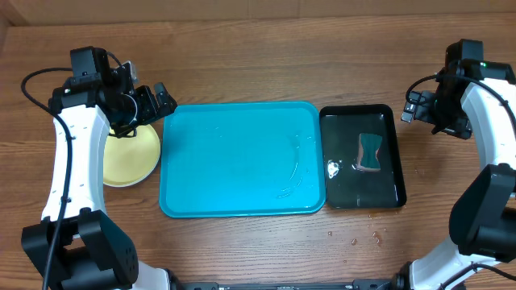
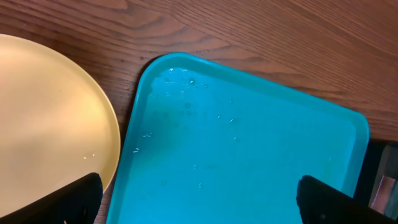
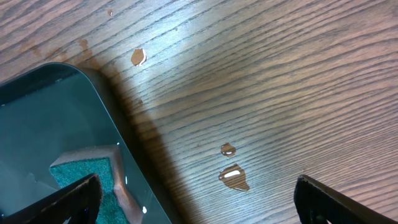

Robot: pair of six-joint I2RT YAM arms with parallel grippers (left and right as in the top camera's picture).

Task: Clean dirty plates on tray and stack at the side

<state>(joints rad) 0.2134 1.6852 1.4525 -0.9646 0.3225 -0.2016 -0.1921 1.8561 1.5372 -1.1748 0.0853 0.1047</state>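
Black left pincer (image 2: 199,198), jaws wide apart and empty, hangs over the rim of the yellow-green plate (image 2: 50,124), which lies just beside the turquoise tray (image 2: 249,155). Lift straight off?

— Yes, I'd say; no plates show on the tray. Right pincer (image 3: 198,199) is apart too, above the desk (image 3: 280,81) beside the black tray (image 3: 37,106). Mind the droplets (image 3: 233,176).

You have nothing to read in these views. No text, label, brand, number or sign shows on the tray (image 1: 234,161), the yellow-green plate (image 1: 129,161) or the black tray (image 1: 389,165), and none shows on the bare tabletop.
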